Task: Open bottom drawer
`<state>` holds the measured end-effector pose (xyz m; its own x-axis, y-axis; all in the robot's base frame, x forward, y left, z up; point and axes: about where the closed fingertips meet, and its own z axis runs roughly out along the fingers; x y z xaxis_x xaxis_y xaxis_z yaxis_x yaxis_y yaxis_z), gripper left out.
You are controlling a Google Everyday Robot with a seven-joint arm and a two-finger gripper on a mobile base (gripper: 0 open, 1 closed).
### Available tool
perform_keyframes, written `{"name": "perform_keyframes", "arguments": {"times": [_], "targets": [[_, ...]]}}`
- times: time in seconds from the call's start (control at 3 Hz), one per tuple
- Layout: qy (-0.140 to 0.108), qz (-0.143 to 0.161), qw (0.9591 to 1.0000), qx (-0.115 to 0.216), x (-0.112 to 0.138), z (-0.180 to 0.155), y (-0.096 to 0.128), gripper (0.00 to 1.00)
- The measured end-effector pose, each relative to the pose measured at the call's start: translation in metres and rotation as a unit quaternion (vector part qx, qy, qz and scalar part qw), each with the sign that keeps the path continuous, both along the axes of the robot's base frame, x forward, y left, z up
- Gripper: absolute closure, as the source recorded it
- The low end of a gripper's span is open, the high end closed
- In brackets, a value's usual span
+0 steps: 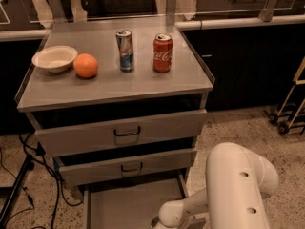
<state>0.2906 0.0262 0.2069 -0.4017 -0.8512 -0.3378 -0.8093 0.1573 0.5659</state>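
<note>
In the camera view, a grey metal cabinet (114, 87) holds three drawers stacked one above another. The bottom drawer (131, 205) sits lowest, near the floor, and stands pulled well out toward the camera. Its flat grey tray shows bare between two thin side walls. Its front panel and handle lie below the picture's lower edge and cannot be seen.

Above it, the middle drawer (95, 170) is slightly out, with a small dark handle at its centre. The top drawer (76, 138), the tallest of the fronts, is also ajar and has a like handle.

The gripper (157, 224) is at the very bottom of the picture, over the right part of the bottom drawer's tray, and is mostly cut off by the edge. It is open and holds nothing; whether it touches anything, I cannot tell. The white arm (238, 187) bends in from the lower right, its thick upper link in front of the cabinet's right corner.

On the cabinet's top stand a pale bowl (54, 57), an orange (86, 65) just beside it, a blue and silver can (125, 50) and a red cola can (163, 53), both upright and apart.
</note>
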Motion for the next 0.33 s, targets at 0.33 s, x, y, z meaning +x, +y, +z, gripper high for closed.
{"name": "perform_keyframes", "arguments": {"times": [0.33], "targets": [[0.005, 0.003, 1.0, 0.0, -0.0058, 0.0005, -0.0014, 0.0]]}}
